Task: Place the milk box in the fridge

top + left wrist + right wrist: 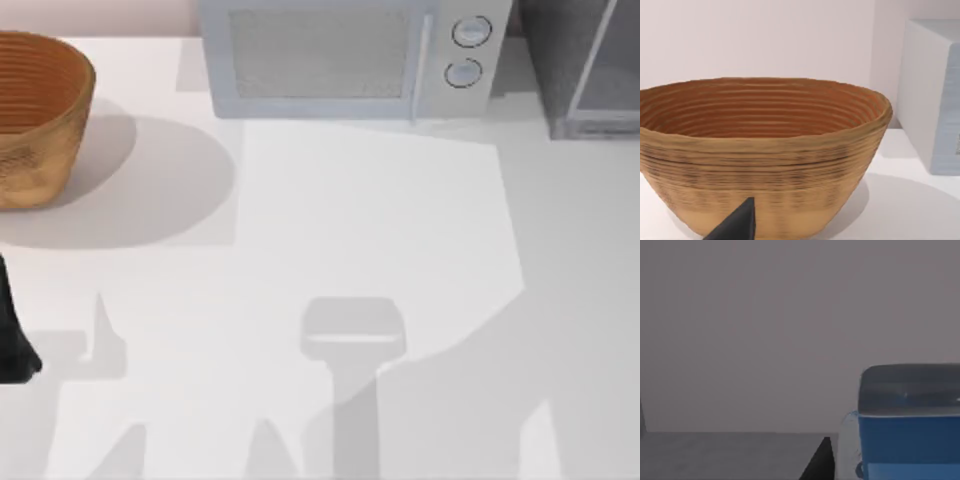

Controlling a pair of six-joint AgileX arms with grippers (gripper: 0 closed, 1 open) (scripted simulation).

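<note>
A round woven wicker basket [35, 115] in tan and orange-brown stood at the far left of the white counter [370, 230], its ribbed inside bare in the left wrist view [760, 150]. A light grey boxy microwave [345, 55] sat along the back edge — two round dials [470, 32] stacked at its right side — well apart from the basket.

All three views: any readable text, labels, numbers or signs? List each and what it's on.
No readable text in any view.
Microwave: the two round dials carry no legible marks.
Milk box: grey top and blue side show in the right wrist view, no lettering on that part.
Basket and fridge: no marks.
</note>
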